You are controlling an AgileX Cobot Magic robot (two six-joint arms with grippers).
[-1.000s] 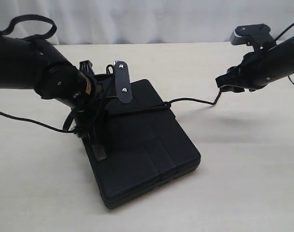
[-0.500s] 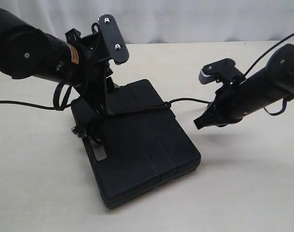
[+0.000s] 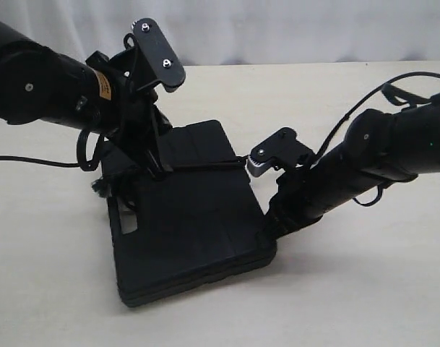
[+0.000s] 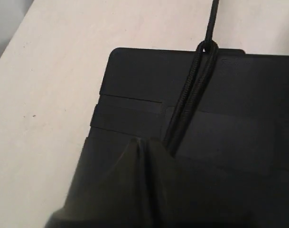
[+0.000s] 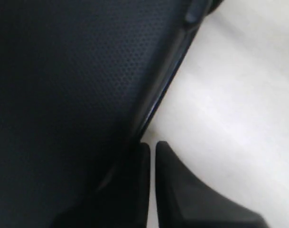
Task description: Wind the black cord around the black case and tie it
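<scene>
One black case (image 3: 198,238) lies with one black cord (image 4: 191,95) across it.

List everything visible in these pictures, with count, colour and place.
case: one, black, flat on the table, centre.
cord: one, black, doubled across the case's lid and hooked over its edge.
strand: one, black, in the air at left; the left arm's own cable.
table: one, pale wood, under everything.
backdrop: one, white, behind the table.
left arm: one, black, reaching in over the case's left end.
right arm: one, black, reaching in low from the right.
left gripper: one, black, shut, over the lid beside the cord.
right gripper: one, black, shut, at the case's right edge by the table.
</scene>
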